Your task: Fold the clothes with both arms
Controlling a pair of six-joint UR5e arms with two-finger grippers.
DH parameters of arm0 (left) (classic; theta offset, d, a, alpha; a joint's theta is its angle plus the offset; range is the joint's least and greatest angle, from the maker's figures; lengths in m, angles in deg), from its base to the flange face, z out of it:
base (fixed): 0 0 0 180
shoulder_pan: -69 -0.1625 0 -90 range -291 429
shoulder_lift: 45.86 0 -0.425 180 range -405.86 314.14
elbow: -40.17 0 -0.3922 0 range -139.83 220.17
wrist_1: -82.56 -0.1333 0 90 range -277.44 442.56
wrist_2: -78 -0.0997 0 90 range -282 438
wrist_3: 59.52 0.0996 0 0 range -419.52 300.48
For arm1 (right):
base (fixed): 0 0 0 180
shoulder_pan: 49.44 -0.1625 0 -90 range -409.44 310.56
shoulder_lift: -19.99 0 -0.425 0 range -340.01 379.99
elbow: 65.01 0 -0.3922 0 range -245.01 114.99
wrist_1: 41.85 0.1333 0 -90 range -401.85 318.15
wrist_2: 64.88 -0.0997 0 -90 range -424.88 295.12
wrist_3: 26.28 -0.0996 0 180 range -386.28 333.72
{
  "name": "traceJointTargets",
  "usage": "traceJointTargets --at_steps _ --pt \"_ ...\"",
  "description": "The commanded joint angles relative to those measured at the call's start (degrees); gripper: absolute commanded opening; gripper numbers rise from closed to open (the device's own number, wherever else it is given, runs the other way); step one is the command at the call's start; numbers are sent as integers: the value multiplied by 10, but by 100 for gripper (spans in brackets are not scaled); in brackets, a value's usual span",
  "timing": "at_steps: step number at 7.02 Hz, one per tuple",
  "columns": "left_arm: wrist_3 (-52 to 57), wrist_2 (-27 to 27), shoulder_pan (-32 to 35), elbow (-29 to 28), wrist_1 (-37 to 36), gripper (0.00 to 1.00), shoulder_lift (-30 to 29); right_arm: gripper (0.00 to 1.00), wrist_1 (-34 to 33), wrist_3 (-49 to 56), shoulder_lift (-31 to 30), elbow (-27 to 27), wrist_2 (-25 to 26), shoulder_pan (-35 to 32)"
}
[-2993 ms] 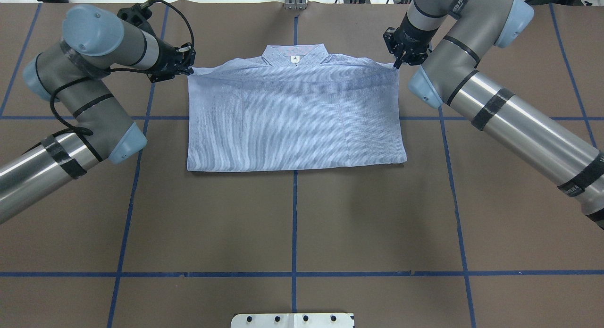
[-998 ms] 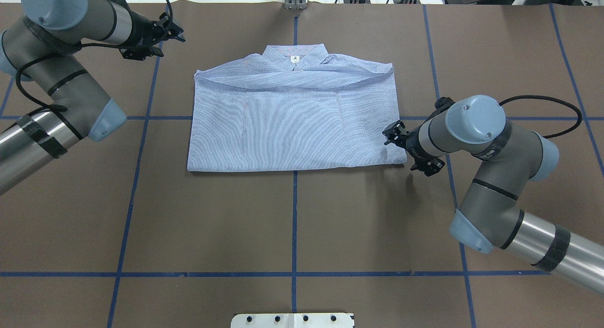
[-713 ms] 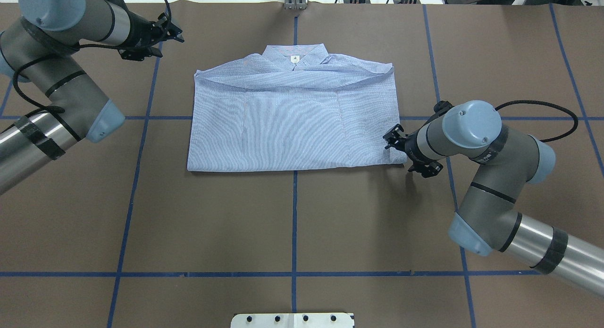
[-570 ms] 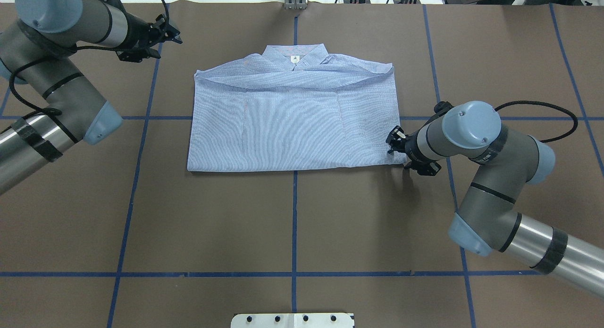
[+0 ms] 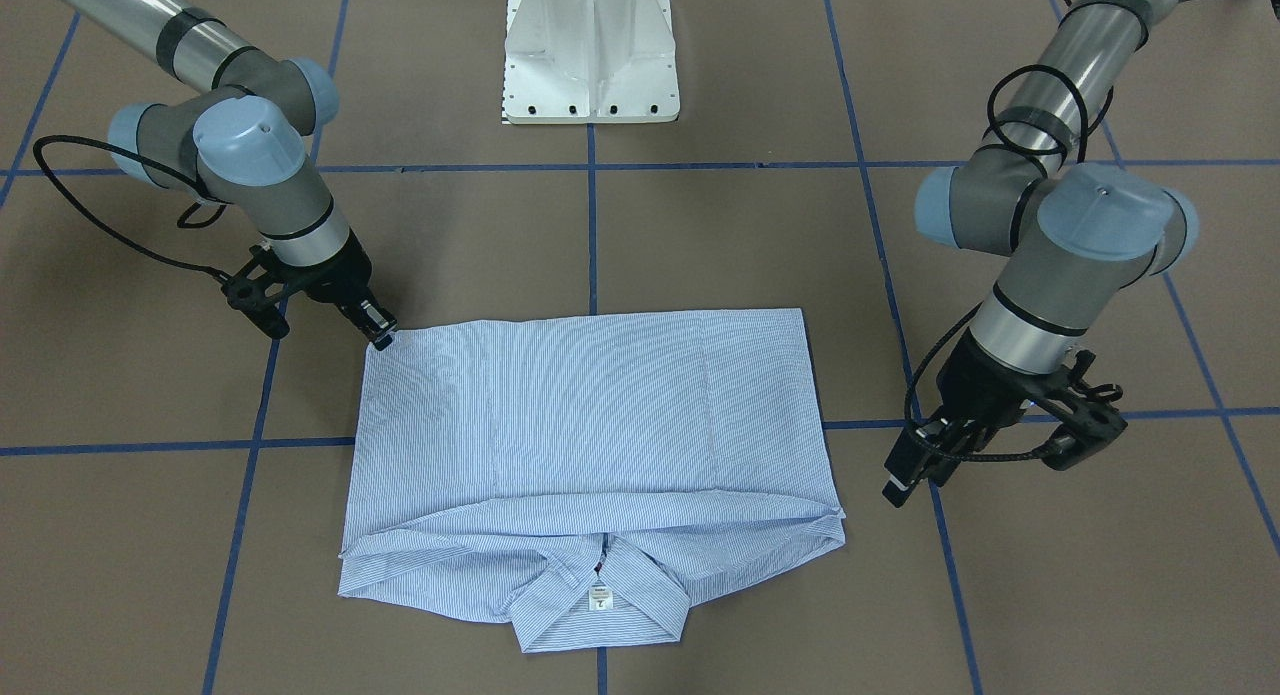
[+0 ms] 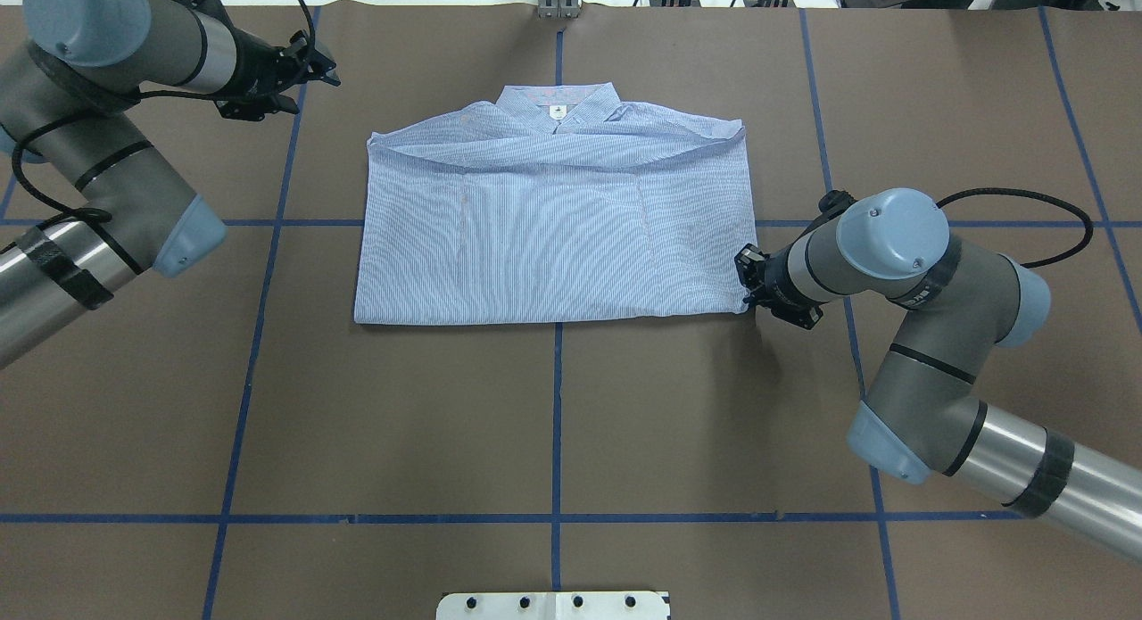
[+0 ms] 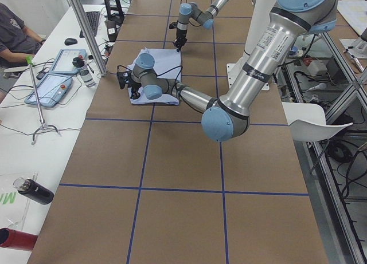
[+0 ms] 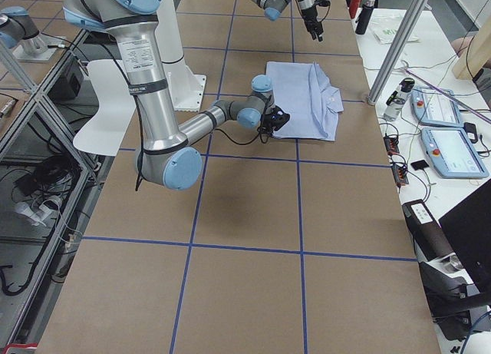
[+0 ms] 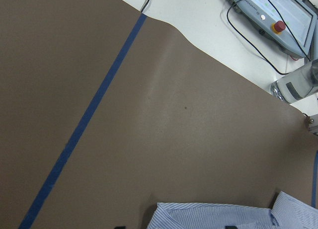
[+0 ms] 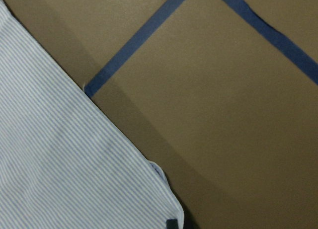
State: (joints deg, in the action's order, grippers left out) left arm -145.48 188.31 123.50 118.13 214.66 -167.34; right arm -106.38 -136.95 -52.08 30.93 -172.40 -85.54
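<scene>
brown paper (image 6: 553,424) bears the shirt (image 6: 553,236); right tool (image 6: 748,285) pinches its corner, left tool (image 6: 326,67) parted.

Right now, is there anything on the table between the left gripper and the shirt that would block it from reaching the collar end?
Nothing visible. The left gripper hangs over bare brown table cover, apart from the shirt, with only a blue tape line between them.
</scene>
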Motion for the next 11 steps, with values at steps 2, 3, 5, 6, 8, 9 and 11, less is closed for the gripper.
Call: traceJointTargets --at_steps 2,3,5,6,8,9,11 --pt "0 2 1 14 0 72 5 0 -9 -4 -79 126 -42 -1" --pt "1 3 1 32 0 72 19 0 -12 -8 -109 173 -64 24" --pt "0 8 1 44 -1 72 19 0 -12 -27 -157 263 -126 102" --pt "-6 25 1 67 -16 72 19 0 -11 -71 -153 265 -143 187" --pt "-14 44 -4 139 -72 72 39 99 -10 -89 -154 268 -143 250" --pt "-31 54 -10 164 -82 73 41 100 -8 -89 -153 270 -143 247" --pt "-91 54 -72 236 -82 80 89 100 -9 -88 -154 289 -159 158"
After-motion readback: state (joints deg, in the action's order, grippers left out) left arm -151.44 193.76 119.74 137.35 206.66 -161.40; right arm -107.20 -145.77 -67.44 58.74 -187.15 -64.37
